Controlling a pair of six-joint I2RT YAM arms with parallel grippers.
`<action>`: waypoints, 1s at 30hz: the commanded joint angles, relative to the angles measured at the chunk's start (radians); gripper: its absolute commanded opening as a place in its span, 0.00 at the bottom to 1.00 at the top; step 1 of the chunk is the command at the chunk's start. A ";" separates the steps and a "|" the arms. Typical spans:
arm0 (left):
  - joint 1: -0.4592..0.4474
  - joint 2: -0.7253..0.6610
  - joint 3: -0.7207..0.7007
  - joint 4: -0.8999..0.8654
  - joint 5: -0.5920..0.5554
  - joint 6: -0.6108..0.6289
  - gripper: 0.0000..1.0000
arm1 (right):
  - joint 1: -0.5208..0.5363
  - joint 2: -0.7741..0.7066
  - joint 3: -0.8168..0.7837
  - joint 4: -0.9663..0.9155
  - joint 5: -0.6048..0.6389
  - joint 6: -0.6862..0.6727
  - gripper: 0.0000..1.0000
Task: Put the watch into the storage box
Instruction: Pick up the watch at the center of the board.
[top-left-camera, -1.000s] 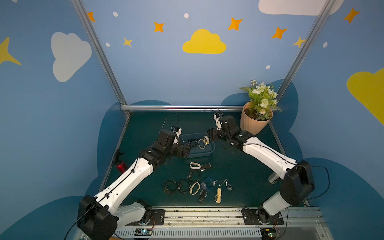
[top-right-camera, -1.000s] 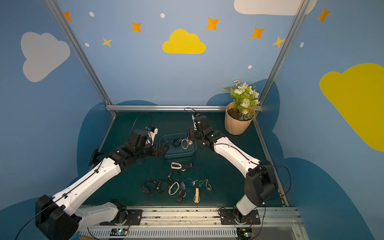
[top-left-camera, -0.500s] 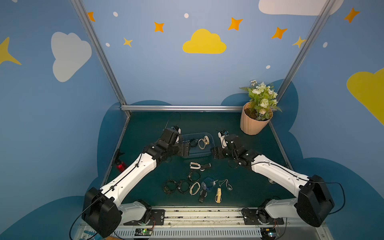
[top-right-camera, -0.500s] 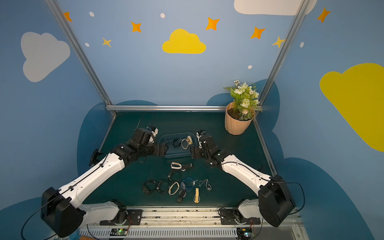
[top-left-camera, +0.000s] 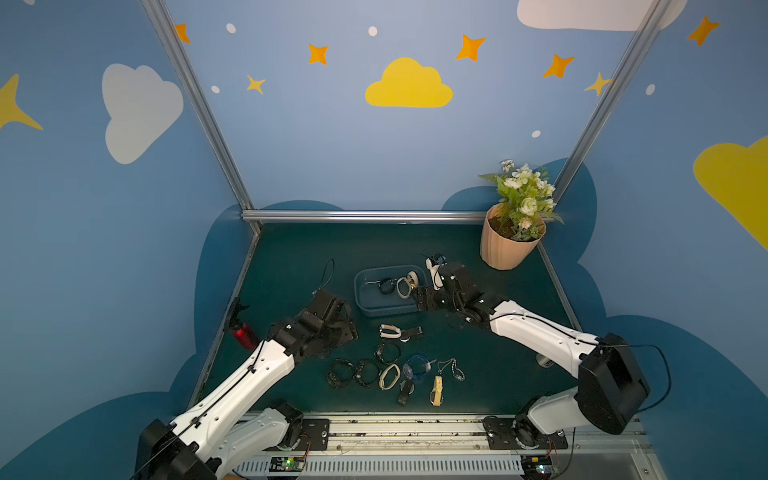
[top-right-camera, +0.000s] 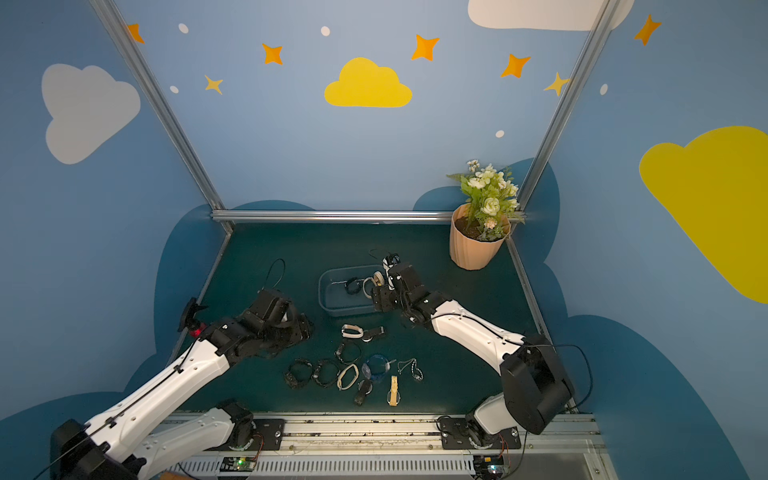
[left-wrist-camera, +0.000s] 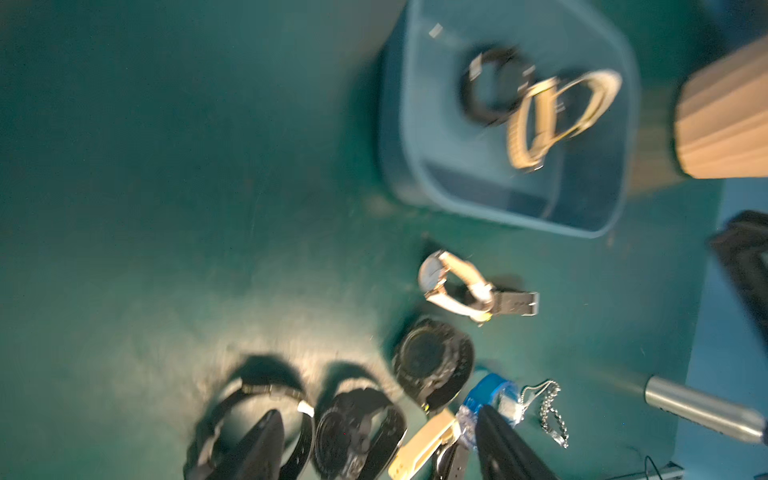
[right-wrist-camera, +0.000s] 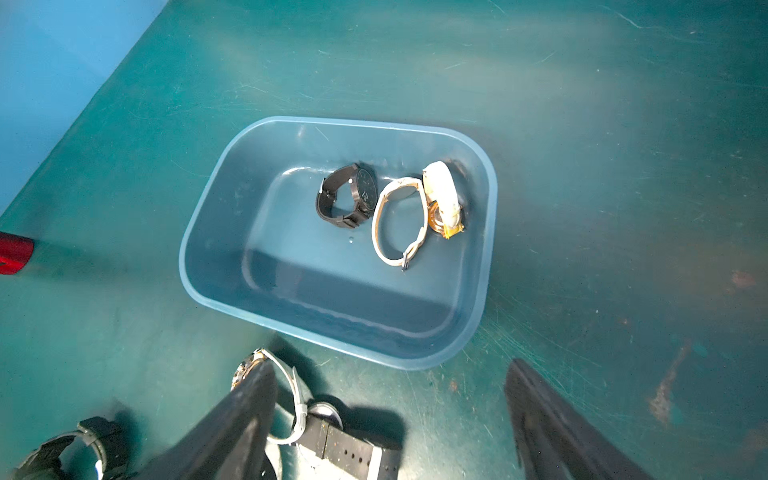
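The storage box (top-left-camera: 386, 309) sits in the middle of the green surface (top-left-camera: 291, 270). Three watches lie inside it: a black watch (right-wrist-camera: 349, 195), a white watch (right-wrist-camera: 399, 220) and a cream watch (right-wrist-camera: 442, 195). Many more watches lie on the surface in front of the box. The closest is a white-strap watch (top-left-camera: 390, 331), just beside the box's near wall. A row of watches (top-left-camera: 386, 376) lies a bit farther from the box.

The left gripper (left-wrist-camera: 378, 413) hangs over the dark watches at one end of that row. Its two fingers are spread apart and I see nothing pinched between them, though this view is blurry. The right gripper (right-wrist-camera: 390, 368) hangs near the box's near corner, close to the white-strap watch. Its fingers are spread wide and it is empty.

I think a watch like this is small and light. The round face looks hard and smooth, so it may slip, and the glass could scratch or crack if squeezed hard. The strap is soft and bends, so it may flop or swing when lifted. A good place to hold is probably across the strap loop, close to the face, where it stands up off the surface. The watches lie close together, so a gripper could bump a neighbour.
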 joint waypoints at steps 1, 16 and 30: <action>-0.023 -0.016 -0.036 -0.059 0.010 -0.115 0.67 | 0.009 0.006 0.026 0.022 0.006 -0.012 0.87; -0.063 0.049 -0.152 0.031 0.059 -0.178 0.55 | 0.017 -0.034 -0.011 0.017 0.032 0.006 0.87; -0.066 0.186 -0.183 0.077 0.077 -0.158 0.47 | 0.019 -0.056 -0.025 0.010 0.043 0.002 0.87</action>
